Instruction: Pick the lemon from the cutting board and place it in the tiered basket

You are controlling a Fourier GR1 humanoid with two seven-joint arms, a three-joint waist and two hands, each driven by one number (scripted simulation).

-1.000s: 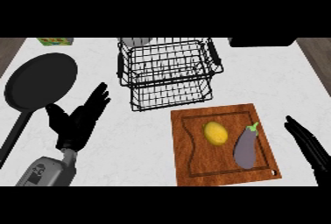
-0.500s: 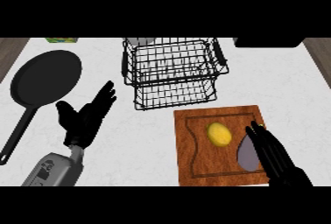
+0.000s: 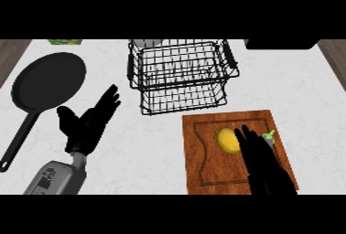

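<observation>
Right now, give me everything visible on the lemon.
The lemon is a plain yellow oval with a smooth-looking skin, whole, lying lengthwise on the wooden cutting board, in its upper middle inside the routed groove. The right hand, fingers straight, lies over the board right beside it and overlaps its right edge; contact cannot be confirmed. The lemon is not lifted. The wire tiered basket stands beyond the board.
</observation>
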